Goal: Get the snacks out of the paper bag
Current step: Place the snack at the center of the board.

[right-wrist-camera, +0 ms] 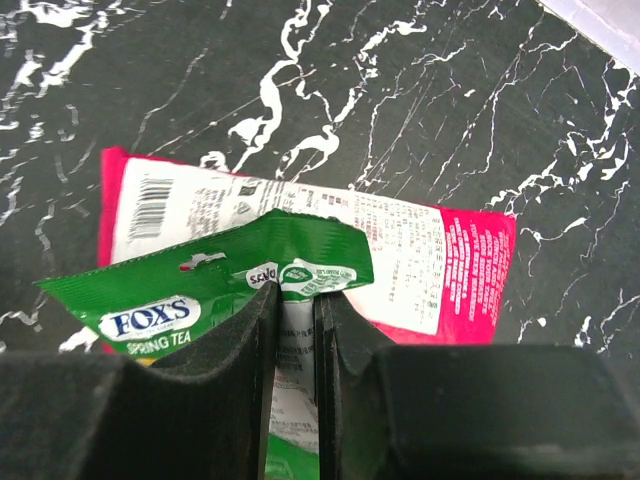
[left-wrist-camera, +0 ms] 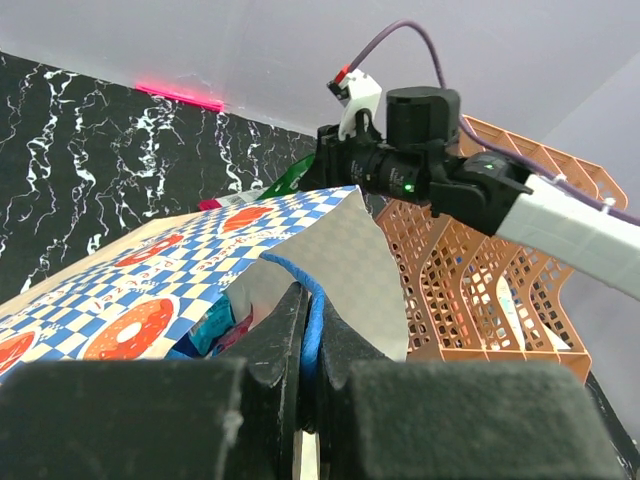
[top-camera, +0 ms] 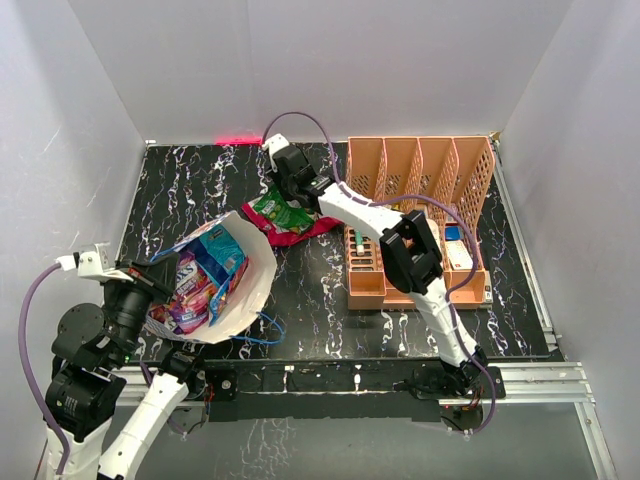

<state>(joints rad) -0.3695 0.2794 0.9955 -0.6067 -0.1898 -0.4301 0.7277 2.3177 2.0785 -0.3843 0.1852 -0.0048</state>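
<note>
Cream paper gift bag (top-camera: 258, 285) with blue checks sits near left on the black marbled table (top-camera: 320, 300), its mouth gaping upward and shiny snack packets (top-camera: 200, 280) crowded inside. The left pincer (left-wrist-camera: 308, 320) is clenched on its rim at the blue cord handle (left-wrist-camera: 315, 300). Farther off, at centre, the right pincer (right-wrist-camera: 297, 310) is clamped on a green foil packet (right-wrist-camera: 230, 275) over a flat pink packet (right-wrist-camera: 400, 250) whose long axis runs left to right. The bag lies near-left of that pincer, which is probably its next heading.

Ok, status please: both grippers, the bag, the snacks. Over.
Left gripper shut on paper bag handle. Right gripper shut on green packet, over pink packet on table. More snacks in bag. Nothing blocking.
</note>
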